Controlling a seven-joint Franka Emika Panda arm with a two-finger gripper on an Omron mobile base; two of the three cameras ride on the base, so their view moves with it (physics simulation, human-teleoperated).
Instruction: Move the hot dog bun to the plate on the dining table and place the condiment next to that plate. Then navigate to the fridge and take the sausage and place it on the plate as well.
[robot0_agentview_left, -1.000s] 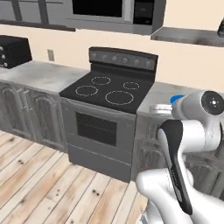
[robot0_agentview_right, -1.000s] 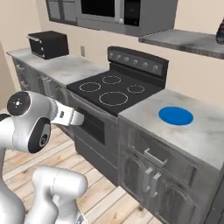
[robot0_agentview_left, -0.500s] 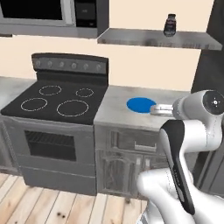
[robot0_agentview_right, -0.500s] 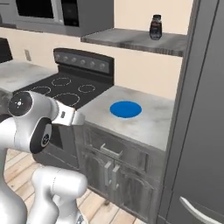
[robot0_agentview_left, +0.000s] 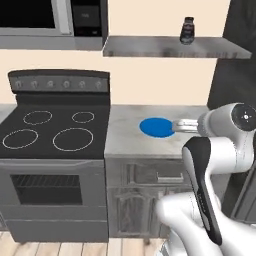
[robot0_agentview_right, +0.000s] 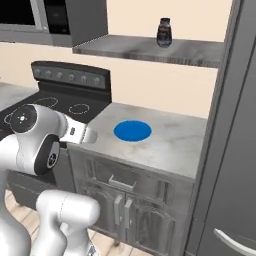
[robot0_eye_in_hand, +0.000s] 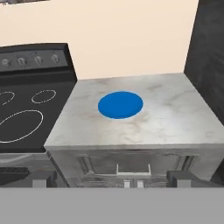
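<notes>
A rendered kitchen wall fills the left base view: a black glass-top stove (robot0_agentview_left: 55, 132) at left, a grey marble tabletop (robot0_agentview_left: 125, 140) at centre carrying a flat bright blue disc plate (robot0_agentview_left: 157, 127), and in the upper right a small dark-capped condiment jar (robot0_agentview_left: 187, 30) standing on a grey marble wall shelf (robot0_agentview_left: 175, 47). The white arm's wrist reaches in from the right, just beside the blue disc.

In the right base view the jar (robot0_agentview_right: 164, 32) stands at upper centre on the shelf (robot0_agentview_right: 150, 48), and the tall dark grey fridge (robot0_agentview_right: 235, 150) fills the right edge, door closed.

The hand view looks down at the blue disc (robot0_eye_in_hand: 120, 104) in mid-frame; whether the fingers are apart or together cannot be told.

The step in hand seems to be fetching the condiment; next the arm must rise to shelf height and close around the jar.
</notes>
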